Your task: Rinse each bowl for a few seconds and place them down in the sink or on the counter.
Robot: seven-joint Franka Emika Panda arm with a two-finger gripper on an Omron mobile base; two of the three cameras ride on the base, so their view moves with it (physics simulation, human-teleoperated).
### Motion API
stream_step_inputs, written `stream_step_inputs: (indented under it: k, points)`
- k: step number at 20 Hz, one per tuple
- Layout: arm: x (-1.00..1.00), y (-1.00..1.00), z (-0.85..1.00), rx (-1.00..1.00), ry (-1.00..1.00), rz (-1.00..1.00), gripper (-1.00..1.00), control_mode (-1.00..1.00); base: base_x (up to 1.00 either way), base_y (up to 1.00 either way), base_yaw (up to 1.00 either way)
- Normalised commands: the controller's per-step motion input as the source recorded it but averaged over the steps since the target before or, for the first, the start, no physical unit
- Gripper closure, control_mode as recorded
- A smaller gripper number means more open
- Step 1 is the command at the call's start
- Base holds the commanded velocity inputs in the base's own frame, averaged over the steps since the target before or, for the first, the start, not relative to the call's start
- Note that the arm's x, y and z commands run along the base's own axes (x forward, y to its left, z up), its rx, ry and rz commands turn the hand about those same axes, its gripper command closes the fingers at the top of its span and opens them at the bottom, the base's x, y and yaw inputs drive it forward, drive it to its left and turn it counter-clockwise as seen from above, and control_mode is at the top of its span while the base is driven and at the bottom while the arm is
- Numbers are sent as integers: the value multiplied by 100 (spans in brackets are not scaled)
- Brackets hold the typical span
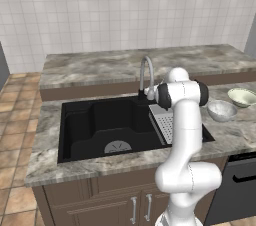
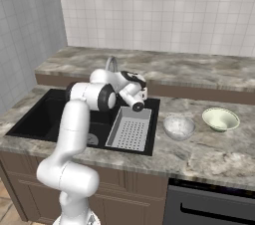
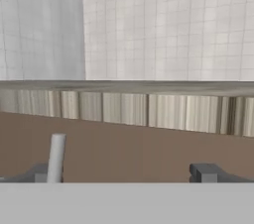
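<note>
In the left base view, the black sink (image 1: 100,125) sits in the marbled counter (image 1: 70,162), with a curved steel faucet (image 1: 146,76) behind it and a grey perforated tray (image 1: 165,122) at its right end. The whitish-grey bowl (image 1: 221,110) and the green-lined cream bowl (image 1: 243,97) rest upright on the counter right of the sink, near each other. In the right base view, the gripper (image 2: 141,100) hangs above the tray, empty. In the hand view, its fingertips (image 3: 204,172) stand wide apart, facing the brown ledge wall (image 3: 129,148), the faucet handle rising beside the left one.
</note>
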Motion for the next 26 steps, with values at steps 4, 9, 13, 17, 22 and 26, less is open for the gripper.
stream_step_inputs:
  k: [4, 9, 13, 17, 22, 26]
  points:
    - [1, -82, -22, 4, 7, -15, -100, -100, 0, 0, 0]
    - [2, -95, -21, 9, 10, -12, -100, -100, 0, 0, 0]
    - [5, -100, -33, 14, 8, -2, -100, -100, 0, 0, 0]
    - [4, -100, -40, 13, 6, 0, -100, -100, 0, 0, 0]
    - [8, -100, -49, 13, 8, 0, -100, -100, 0, 0, 0]
    - [12, -100, -52, 13, 9, 0, -100, -100, 0, 0, 0]
